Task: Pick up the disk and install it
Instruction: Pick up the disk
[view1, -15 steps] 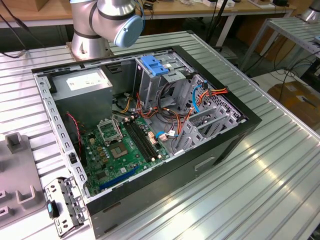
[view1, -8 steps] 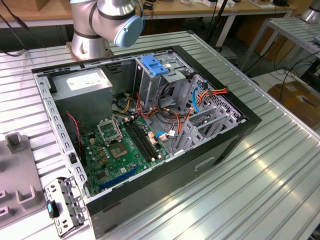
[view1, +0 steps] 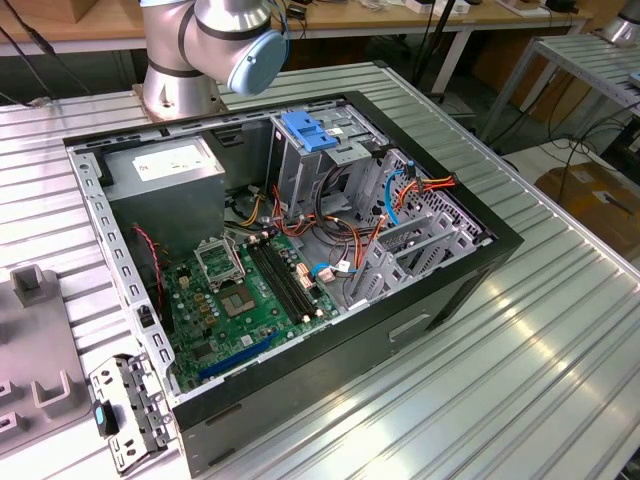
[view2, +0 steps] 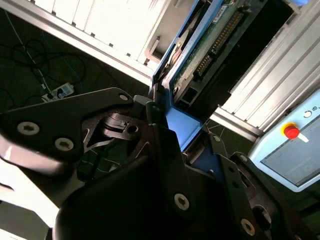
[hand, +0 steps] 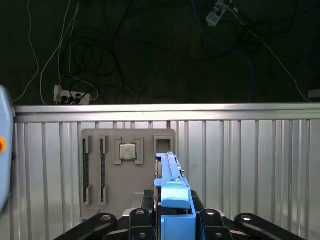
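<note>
My gripper (hand: 171, 212) is shut on the disk (hand: 169, 180), which stands edge-on between the black fingers (hand: 146, 200) with its blue plastic bracket facing the camera. In the second wrist view the disk (view2: 212, 40) shows its green circuit-board side and blue edge, reaching away from the gripper (view2: 172, 137). The disk is held up in the air, over a ribbed metal table (hand: 250, 160). In the exterior view the open computer case (view1: 290, 250) lies on the table, with its metal drive cage with a blue top (view1: 310, 135) at the back.
A grey fixture plate (hand: 127, 170) holding a small chip (hand: 127, 150) lies on the table beyond the disk. In the case are a grey power-supply box (view1: 168, 170), a green motherboard (view1: 245, 290) and loose cables (view1: 400, 195). A pendant with a red button (view2: 291, 131) is nearby. The arm's base (view1: 190, 60) stands behind the case.
</note>
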